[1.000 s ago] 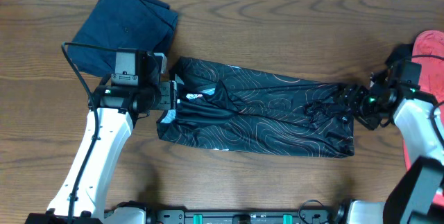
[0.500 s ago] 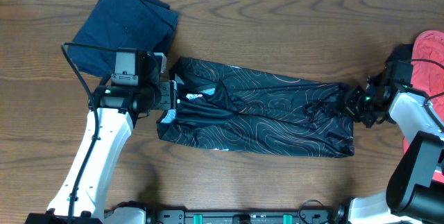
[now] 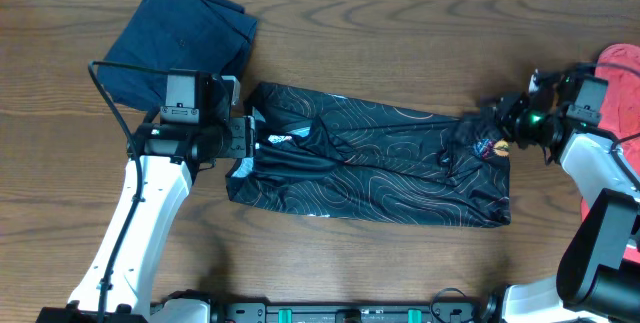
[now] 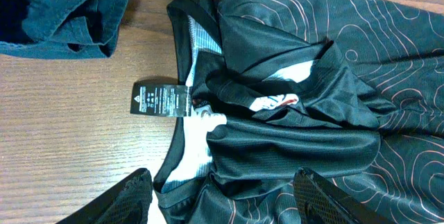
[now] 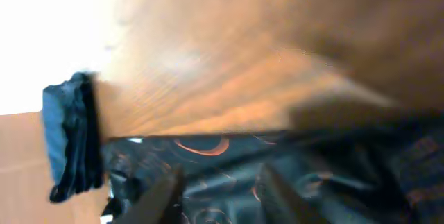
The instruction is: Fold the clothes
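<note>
A folded navy garment point(image 3: 185, 38) lay just beyond the collar end of the jersey point(image 3: 370, 168). The left gripper point(image 4: 222, 203) hovered over that collar, fingers spread, holding nothing. The jersey stretched lengthwise across the surface point(image 3: 400, 53), gathered into a rumpled band. At its hem end the right gripper point(image 3: 505, 128) met bunched cloth, but blur hid whether it pinched. The fabric looked soft, light and slippery, so it is probably best gripped at the hem corners.

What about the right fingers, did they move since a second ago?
Yes. The right fingers went toward the table's far edge, nearer the red garment's far end, and the jersey's corner came up with them.
</note>
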Tool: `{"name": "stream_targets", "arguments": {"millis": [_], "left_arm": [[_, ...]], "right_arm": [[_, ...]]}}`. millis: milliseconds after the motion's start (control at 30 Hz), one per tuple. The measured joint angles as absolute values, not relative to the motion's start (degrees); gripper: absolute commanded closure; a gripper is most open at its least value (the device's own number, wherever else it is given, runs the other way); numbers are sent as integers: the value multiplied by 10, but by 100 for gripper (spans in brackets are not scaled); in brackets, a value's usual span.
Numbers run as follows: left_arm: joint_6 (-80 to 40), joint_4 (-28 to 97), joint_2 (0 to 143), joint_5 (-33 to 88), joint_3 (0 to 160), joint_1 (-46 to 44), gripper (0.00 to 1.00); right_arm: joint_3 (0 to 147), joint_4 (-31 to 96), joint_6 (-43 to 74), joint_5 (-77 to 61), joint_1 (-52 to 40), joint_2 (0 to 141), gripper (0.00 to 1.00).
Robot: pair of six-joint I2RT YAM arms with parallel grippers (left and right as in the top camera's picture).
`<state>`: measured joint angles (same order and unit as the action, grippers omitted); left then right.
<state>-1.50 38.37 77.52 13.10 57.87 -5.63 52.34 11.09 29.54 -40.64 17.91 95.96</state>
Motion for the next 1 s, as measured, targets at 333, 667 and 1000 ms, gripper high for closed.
{"name": "stream_targets", "arguments": {"millis": [333,667,1000], "left_arm": [[-15,384,775,131,579,-56,33],[-15,384,775,131,579,-56,33],[-15,384,775,131,579,-56,33]], "right_arm": [[524,183,276,-440,201,960,62],[521,435,60,-343,201,960,41],[515,430,8,-240,177,960,75]]}}
